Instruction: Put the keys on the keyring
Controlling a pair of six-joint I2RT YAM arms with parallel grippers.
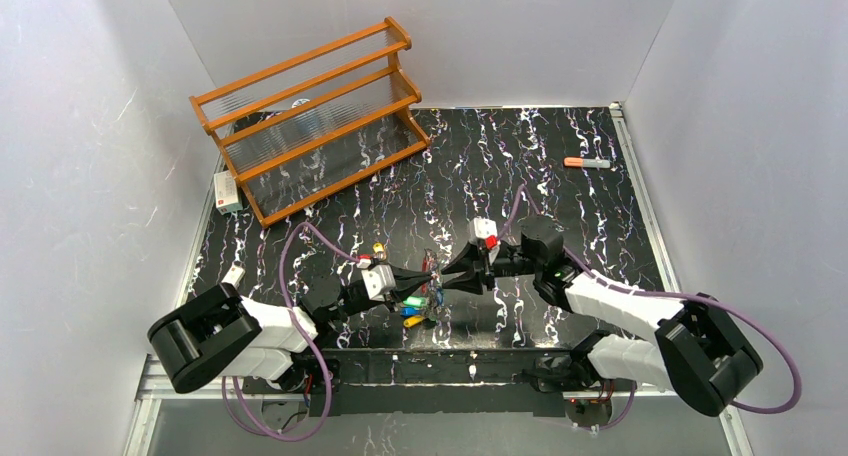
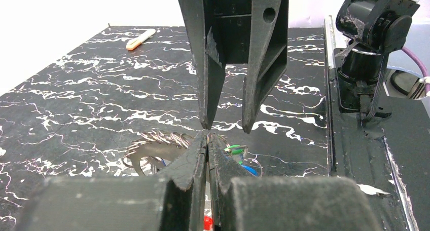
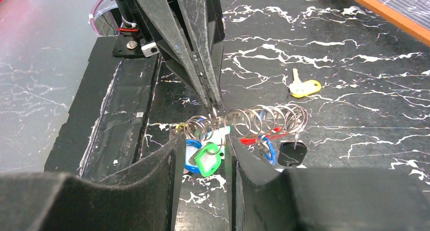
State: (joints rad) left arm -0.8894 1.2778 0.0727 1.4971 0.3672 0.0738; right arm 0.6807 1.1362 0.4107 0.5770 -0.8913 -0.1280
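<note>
The keyring (image 3: 263,118) is a row of thin wire loops with a red arc, hanging well above the black marbled table. Tagged keys hang from it: green (image 3: 208,160), blue (image 3: 190,151) and black (image 3: 292,152). My left gripper (image 2: 208,135) is shut on the ring's wire at its very tips; in the right wrist view its fingers (image 3: 203,74) come down from the top. My right gripper (image 3: 205,140) faces it, open, with the green tag seen in the gap but untouched. A loose yellow key (image 3: 304,87) lies on the table behind the ring. From above, both grippers (image 1: 428,273) (image 1: 447,276) meet tip to tip.
A wooden rack (image 1: 310,116) stands at the back left with a small white box (image 1: 228,191) beside it. An orange-capped marker (image 1: 587,162) lies at the back right. The arms' base rail (image 1: 450,361) runs along the near edge, close below the keys.
</note>
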